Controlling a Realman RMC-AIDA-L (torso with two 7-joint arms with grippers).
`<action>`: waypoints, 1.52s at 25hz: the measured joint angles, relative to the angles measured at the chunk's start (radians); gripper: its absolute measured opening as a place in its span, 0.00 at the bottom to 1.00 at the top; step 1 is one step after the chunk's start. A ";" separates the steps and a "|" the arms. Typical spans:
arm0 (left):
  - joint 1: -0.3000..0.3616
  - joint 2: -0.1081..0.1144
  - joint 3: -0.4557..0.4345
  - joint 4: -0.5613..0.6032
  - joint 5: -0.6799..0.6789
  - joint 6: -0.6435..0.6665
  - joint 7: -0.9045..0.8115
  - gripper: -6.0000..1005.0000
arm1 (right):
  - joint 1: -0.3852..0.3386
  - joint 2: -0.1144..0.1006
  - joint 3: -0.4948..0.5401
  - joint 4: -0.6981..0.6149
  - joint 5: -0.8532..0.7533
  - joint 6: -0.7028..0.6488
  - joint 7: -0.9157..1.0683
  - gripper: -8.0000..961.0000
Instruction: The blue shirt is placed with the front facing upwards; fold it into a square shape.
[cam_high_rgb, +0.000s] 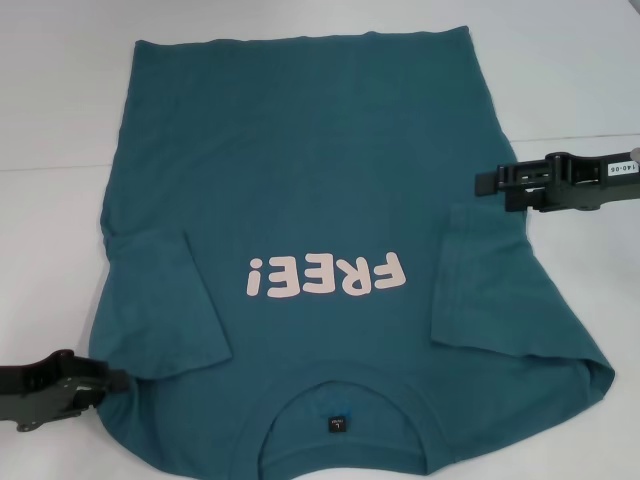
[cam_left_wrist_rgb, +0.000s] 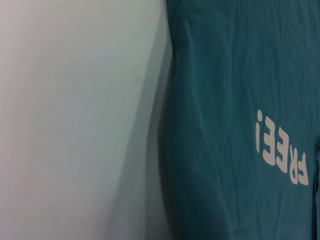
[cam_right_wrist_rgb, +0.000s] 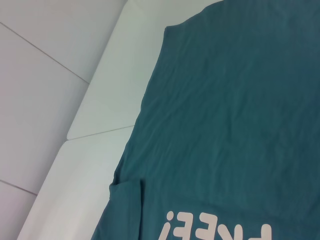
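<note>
The blue shirt (cam_high_rgb: 310, 180) lies flat and face up on the white table (cam_high_rgb: 50, 120), its collar and dark label (cam_high_rgb: 338, 424) nearest me. Pale pink "FREE!" lettering (cam_high_rgb: 327, 275) crosses the chest. Both short sleeves are folded inward onto the body, one (cam_high_rgb: 160, 300) on the left and one (cam_high_rgb: 490, 280) on the right. My left gripper (cam_high_rgb: 115, 381) reaches the shirt's edge at the left shoulder. My right gripper (cam_high_rgb: 488, 181) hovers at the shirt's right side edge, about mid-length. The left wrist view shows the shirt (cam_left_wrist_rgb: 225, 100) and bare table, as does the right wrist view of the shirt (cam_right_wrist_rgb: 240, 100).
White tabletop (cam_left_wrist_rgb: 75, 120) surrounds the shirt on the left, right and far sides. Seams between table panels (cam_right_wrist_rgb: 100, 132) run beside the shirt. The shirt's collar edge reaches the near border of the head view.
</note>
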 joint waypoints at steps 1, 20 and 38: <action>0.000 0.000 0.000 0.000 0.002 0.000 -0.001 0.41 | -0.002 0.000 0.001 -0.001 0.000 -0.001 0.000 0.84; -0.003 0.026 -0.049 -0.010 -0.086 0.116 0.060 0.01 | -0.017 -0.044 -0.009 -0.011 -0.020 -0.100 -0.007 0.84; -0.010 0.028 -0.049 -0.018 -0.088 0.066 0.053 0.01 | -0.140 -0.103 0.023 -0.070 -0.289 -0.258 0.015 0.83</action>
